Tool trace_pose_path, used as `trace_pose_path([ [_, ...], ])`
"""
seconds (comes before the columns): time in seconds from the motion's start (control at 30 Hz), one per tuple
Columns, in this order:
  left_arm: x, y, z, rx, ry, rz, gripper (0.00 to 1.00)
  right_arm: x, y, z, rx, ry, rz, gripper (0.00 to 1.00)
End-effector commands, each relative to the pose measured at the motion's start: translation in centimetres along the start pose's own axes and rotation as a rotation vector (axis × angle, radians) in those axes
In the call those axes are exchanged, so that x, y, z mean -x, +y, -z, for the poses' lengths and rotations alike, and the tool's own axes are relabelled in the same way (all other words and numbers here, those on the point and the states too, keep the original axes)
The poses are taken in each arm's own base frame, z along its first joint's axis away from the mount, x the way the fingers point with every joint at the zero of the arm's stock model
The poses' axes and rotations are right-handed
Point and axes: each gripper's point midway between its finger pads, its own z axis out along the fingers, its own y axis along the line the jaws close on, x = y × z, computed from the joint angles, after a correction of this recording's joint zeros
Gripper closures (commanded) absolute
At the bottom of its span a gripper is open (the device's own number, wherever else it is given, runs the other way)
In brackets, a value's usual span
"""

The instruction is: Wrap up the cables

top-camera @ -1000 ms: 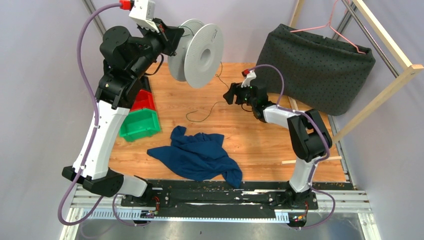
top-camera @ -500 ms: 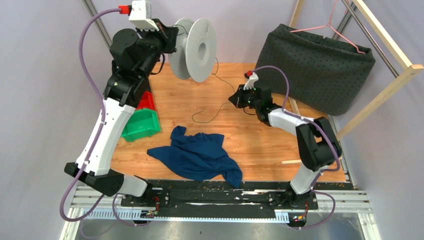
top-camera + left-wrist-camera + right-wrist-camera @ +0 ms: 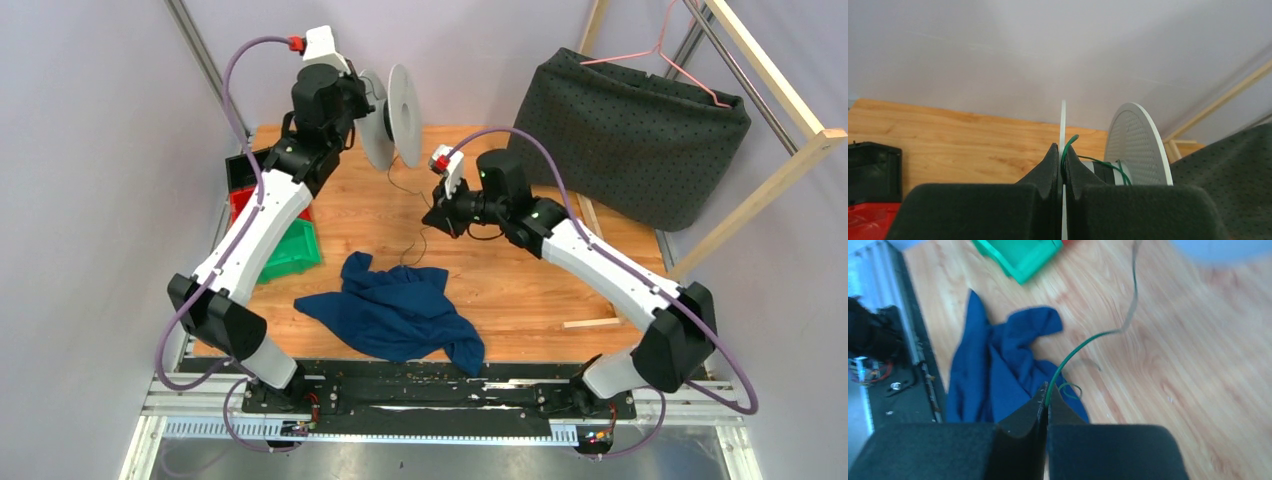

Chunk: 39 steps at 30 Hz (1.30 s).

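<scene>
a: arms? quick.
b: two. the left arm reaches up and away toward the far edge, nearly straight. left gripper (image 3: 1062, 152) has its jaws clamped on one flange of the white spool (image 3: 403, 115), which hangs in the air edge-on to the top cam.
a: right?
b: stretched diagonally over the middle of the table (image 3: 520, 290), wrist well up in the air, fingers pointing left. right gripper (image 3: 1045, 390) is pinched tight on the wire (image 3: 1083, 345) (thin green thread, no gap btwn the pads).
a: where's the wire run?
b: green strands on the spool hub, then down to the right gripper. the loose part trails onto the wood near the blue cloth (image 3: 400, 310).
a: counts?
b: 1 spool, 1 wire, 1 blue cloth. 3 bins at left: green bin (image 3: 290, 250), red bin (image 3: 241, 205), black bin (image 3: 240, 170). 1 dark dotted fabric bag (image 3: 640, 130) far right w/ 1 pink hanger (image 3: 620, 54) above it.
</scene>
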Motion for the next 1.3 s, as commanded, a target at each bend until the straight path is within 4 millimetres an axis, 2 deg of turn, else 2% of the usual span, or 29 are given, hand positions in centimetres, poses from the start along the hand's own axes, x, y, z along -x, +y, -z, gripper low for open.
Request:
trace_pose_path([
  [0.0,0.1,0.5,-1.3,0.049,-0.073,-0.012,1.0,6.0,4.3,3.5,0.136,-0.1,0.183,0.99],
  [0.1,-3.1,1.1,-2.0,0.056,-0.031,-0.064,1.0,9.3,4.9,4.1,0.152,-0.175,0.245,0.99],
  [0.17,-5.1,1.8,-2.3,0.066,0.002,-0.094,1.0,10.6,4.5,4.0,0.136,-0.206,0.275,0.99],
  [0.3,-9.7,2.8,-2.8,0.057,0.09,-0.185,1.0,11.5,3.0,2.8,0.08,-0.229,0.311,0.99],
  [0.37,-11.2,2.6,-2.7,0.009,0.093,-0.203,1.0,11.5,2.4,1.9,0.073,-0.228,0.325,0.99],
  [0.4,-12.6,2.7,-2.5,-0.02,0.098,-0.208,1.0,11.5,2.1,1.6,0.07,-0.225,0.33,0.99],
  [0.7,-17.1,2.1,-1.1,-0.172,0.178,-0.288,1.0,10.9,-3.0,-0.7,-0.036,-0.232,0.278,0.99],
  [0.83,-18.3,2.3,-0.3,-0.195,0.205,-0.306,1.0,10.1,-4.5,-1.3,-0.057,-0.215,0.245,0.99],
  [1.07,-20.7,3.4,0.7,-0.203,0.256,-0.345,1.0,10.5,-7.1,-1.8,-0.103,-0.259,0.198,0.99],
  [1.23,-21.6,2.7,1.5,-0.268,0.277,-0.346,1.0,10.6,-10.7,-2.4,-0.175,-0.27,0.093,0.99],
  [1.27,-21.7,2.5,1.6,-0.287,0.28,-0.351,1.0,9.9,-11.8,-2.9,-0.192,-0.253,0.054,0.99],
])
